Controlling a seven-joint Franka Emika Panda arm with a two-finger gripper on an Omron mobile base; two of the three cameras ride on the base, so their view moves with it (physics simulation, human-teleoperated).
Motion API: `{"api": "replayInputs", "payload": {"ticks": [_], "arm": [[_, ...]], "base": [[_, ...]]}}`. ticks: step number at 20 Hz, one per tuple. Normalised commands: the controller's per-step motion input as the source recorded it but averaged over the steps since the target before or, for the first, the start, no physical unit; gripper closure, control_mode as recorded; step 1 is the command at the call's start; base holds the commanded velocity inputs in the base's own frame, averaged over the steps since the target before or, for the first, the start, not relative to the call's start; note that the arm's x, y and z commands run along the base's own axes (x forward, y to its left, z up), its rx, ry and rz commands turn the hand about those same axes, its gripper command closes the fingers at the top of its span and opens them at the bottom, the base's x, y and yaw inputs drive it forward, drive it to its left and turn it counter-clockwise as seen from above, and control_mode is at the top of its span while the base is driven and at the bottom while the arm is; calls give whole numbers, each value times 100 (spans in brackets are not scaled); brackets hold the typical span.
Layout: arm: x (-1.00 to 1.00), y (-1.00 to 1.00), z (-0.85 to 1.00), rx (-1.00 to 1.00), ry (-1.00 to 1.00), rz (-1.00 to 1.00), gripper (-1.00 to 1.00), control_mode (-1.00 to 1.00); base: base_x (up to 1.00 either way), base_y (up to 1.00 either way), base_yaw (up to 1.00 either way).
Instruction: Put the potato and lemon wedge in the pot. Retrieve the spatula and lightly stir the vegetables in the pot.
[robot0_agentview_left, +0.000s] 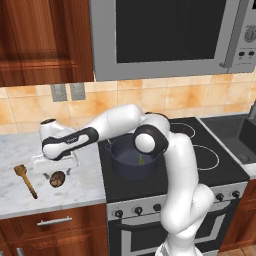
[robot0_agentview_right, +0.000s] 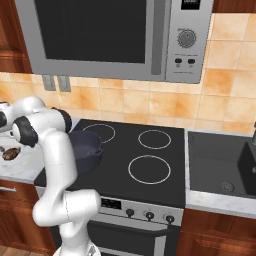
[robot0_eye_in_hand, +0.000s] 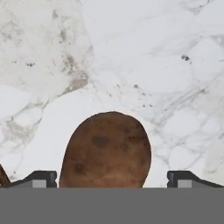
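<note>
The wide-open gripper (robot0_eye_in_hand: 112, 179) is hovering over the brown mottled oval potato (robot0_eye_in_hand: 106, 151), which is lying centred between its fingers (robot0_eye_in_hand: 41, 178) on the white marble counter (robot0_eye_in_hand: 153, 65), long axis pointing away from the hand.

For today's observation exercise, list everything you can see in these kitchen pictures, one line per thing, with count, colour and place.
potato: one, mottled brown, on the marble counter, between the open tool's tips.
spatula: one, orange-brown wood, flat on the counter left of the potato.
pot: one, dark blue-grey, on the stove's near-left burner, no lid.
lemon wedge: one, green-yellow sliver, inside the pot.
stove: one, black top with white burner rings, knobs along the front.
microwave: one, grey with dark door, above the stove.
sink: one, dark, right of the stove.
counter: white-grey marble, left of the stove.
cabinets: reddish-brown wood, above and below the counter.
arm: one, white with dark joints, reaching left.
tool: one, dark tips, open, straddling the potato.
</note>
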Motion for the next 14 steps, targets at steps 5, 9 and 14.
{"api": "replayInputs", "payload": {"ticks": [5,9,14], "arm": [[-17,0,-26,0,-2,0,-100,-100],[-24,0,-28,0,0,0,-100,-100],[-11,0,-23,0,0,0,-100,-100]], "base": [[0,0,0],[0,0,0],[0,0,0]]}}
